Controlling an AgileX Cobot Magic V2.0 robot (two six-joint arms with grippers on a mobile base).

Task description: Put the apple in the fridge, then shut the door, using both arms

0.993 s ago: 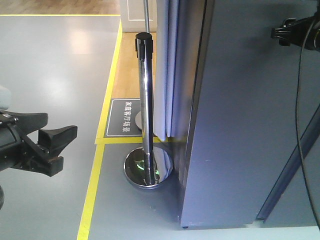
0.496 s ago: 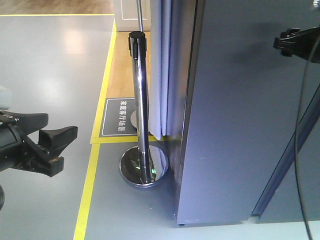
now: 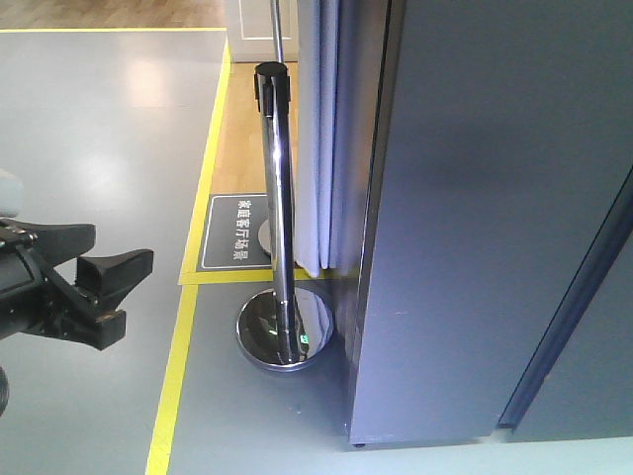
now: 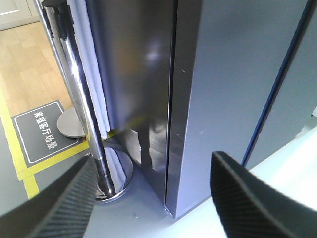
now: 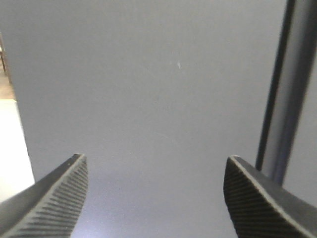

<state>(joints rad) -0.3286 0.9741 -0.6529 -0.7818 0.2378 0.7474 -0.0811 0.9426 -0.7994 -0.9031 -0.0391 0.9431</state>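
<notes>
Tall dark grey fridge door (image 3: 475, 218) looks shut; left gripper (image 4: 153, 198) and right gripper (image 5: 153, 198) gape wide, both empty. Nxt: draw 2 arms back.

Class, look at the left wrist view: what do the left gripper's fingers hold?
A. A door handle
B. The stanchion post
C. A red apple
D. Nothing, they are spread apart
D: the left gripper is open, only floor, the stanchion post and the fridge corner showing between its fingers.
</notes>
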